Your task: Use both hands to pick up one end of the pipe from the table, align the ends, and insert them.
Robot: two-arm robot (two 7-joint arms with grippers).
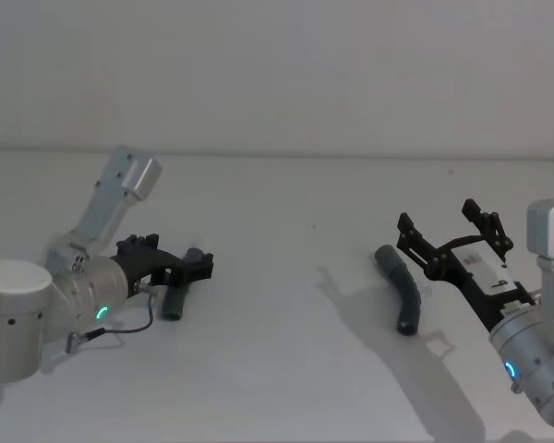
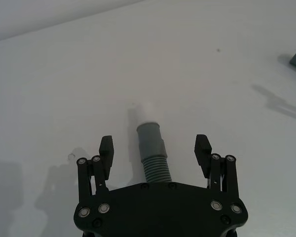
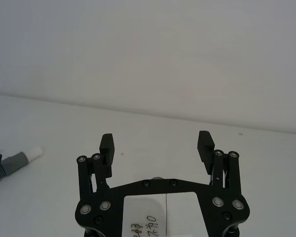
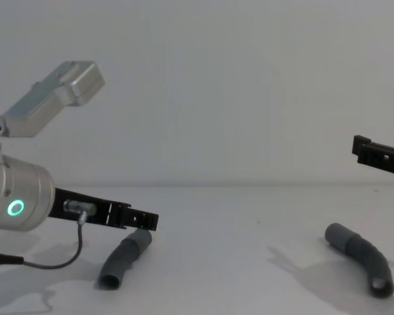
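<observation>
Two dark grey bent pieces of the pipe lie on the white table (image 1: 286,378). The left piece (image 1: 175,301) lies between the open fingers of my left gripper (image 1: 192,263), low over the table. The left wrist view shows this piece (image 2: 153,148) between the spread fingers (image 2: 106,148), its ribbed part near the palm and its whitish spigot end (image 2: 147,111) pointing away. The right piece (image 1: 402,288) lies apart from my right gripper (image 1: 443,223), which hangs open above and just right of it, holding nothing. From the chest, the left piece (image 4: 125,258) and the right piece (image 4: 361,256) both rest flat.
A thin grey cable (image 1: 129,328) loops from the left gripper back to the left arm. A pale grey wall (image 1: 277,74) rises behind the table. Bare white surface lies between the two pieces.
</observation>
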